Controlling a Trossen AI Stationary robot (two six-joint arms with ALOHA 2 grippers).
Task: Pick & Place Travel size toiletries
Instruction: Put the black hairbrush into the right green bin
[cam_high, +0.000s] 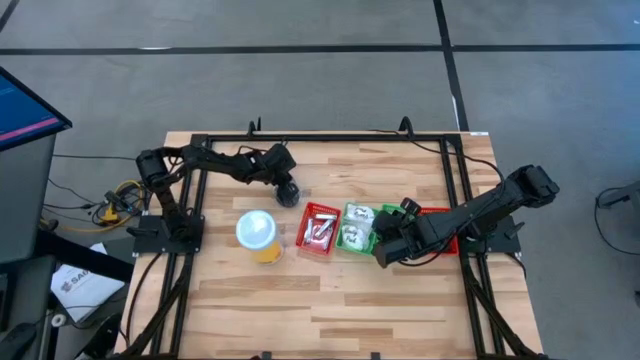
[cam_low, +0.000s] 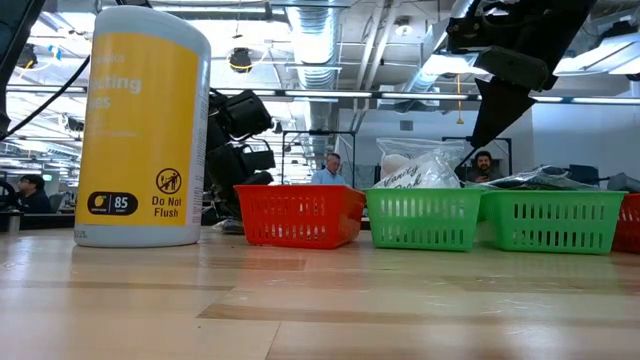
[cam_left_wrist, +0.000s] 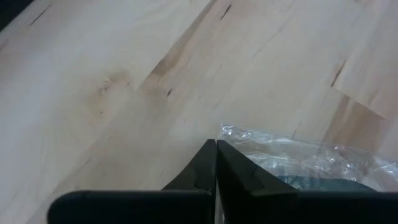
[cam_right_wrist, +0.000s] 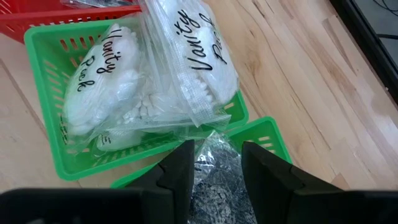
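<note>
Wooden table (cam_high: 330, 300) under me: my left gripper (cam_left_wrist: 216, 163) is clenched beside a crinkly plastic packet (cam_left_wrist: 311, 163), holding nothing; open the jaws.

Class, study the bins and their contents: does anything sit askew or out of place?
Yes. In the right wrist view, one white "Vanity Pack" packet leans tilted over the green bin's rim instead of lying inside like its neighbour, so it looks loosely placed.

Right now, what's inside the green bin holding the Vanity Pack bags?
Green bin: two clear bags of white cotton pieces, one lapping over its rim. Whatever lies beneath them is covered.
</note>
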